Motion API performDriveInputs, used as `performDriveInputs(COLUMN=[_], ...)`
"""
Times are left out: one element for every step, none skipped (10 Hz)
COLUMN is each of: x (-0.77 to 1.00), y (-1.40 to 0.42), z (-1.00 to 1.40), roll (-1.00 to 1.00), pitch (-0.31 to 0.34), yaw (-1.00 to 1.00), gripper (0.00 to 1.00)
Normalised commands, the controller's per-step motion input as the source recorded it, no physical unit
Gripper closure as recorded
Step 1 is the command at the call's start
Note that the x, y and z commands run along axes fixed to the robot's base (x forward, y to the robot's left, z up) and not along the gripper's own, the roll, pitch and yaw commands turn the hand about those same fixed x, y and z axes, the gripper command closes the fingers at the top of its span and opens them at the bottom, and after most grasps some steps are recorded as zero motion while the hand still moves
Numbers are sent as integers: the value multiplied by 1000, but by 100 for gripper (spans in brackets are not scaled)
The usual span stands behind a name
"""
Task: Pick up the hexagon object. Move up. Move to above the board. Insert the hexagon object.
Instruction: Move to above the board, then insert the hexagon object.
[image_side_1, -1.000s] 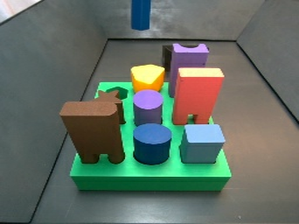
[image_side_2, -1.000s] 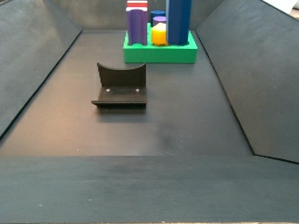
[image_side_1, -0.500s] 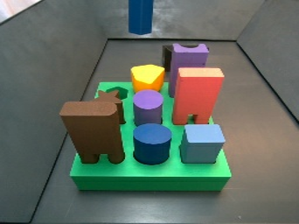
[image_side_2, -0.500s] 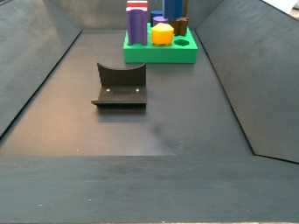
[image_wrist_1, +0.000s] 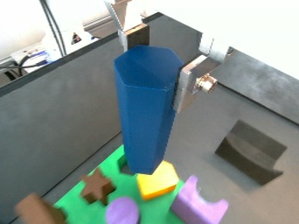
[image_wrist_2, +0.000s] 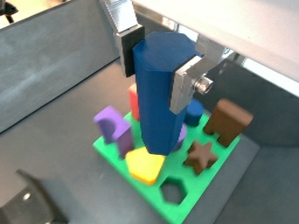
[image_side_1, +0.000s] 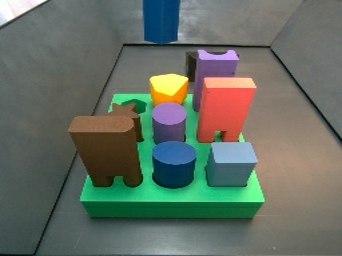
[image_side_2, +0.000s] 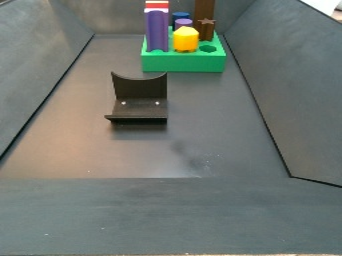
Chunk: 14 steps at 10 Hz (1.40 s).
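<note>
Sitting on the dark tabletop, the board (image_side_1: 120, 208) is the biggest thing around, a thick green square parked by the far edge in a side view (image_side_2: 185, 62) and crowded with blocks. Biggest of those are the brown arch block (image_side_1: 107, 148) at one corner and the red arch block (image_side_1: 227, 110), then the purple notched block (image_side_1: 214, 67), purple cylinder (image_side_1: 168, 123), dark-blue cylinder (image_side_1: 174, 164), light-blue cube (image_side_1: 231, 164) and yellow block (image_side_1: 168, 88). An empty green hole (image_side_1: 130, 105) sits beside the yellow one.

The fixture (image_side_2: 138, 97) stands mid-table, well apart from the board.

The hexagon object (image_wrist_1: 146, 108) hangs high over the board, only its lower end showing in a side view (image_side_1: 160, 20). Only the wrist views show the gripper (image_wrist_1: 149, 54) pinching it near the top, silver fingers (image_wrist_2: 190, 81) pressed on opposite faces.
</note>
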Motion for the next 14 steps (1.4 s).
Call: performDriveInputs(x=[91,77,-211,-286,-351,-309,-274,-331,-380,-323,-286,-103,-29,-94], y=[-355,-215,180,254,283,271,157,109,49,74,51,57,11,0], z=[125,82,-171,-326,-420,-463,-489,-509,-506,-483,-374,-140,0,-369], roll=[5,8,16,111,160,134,66,80,111,120,59,0,0,119], pitch=[126,116,0,-31,-46,-84,-151,-203,-214,-180,-156,-44,9,-26], yaw=[10,8,0,0,11,23,0,0,0,0,0,0,0,20], gripper=[100,100,100,100,100,100,100,100,100,100,100,100,100,100])
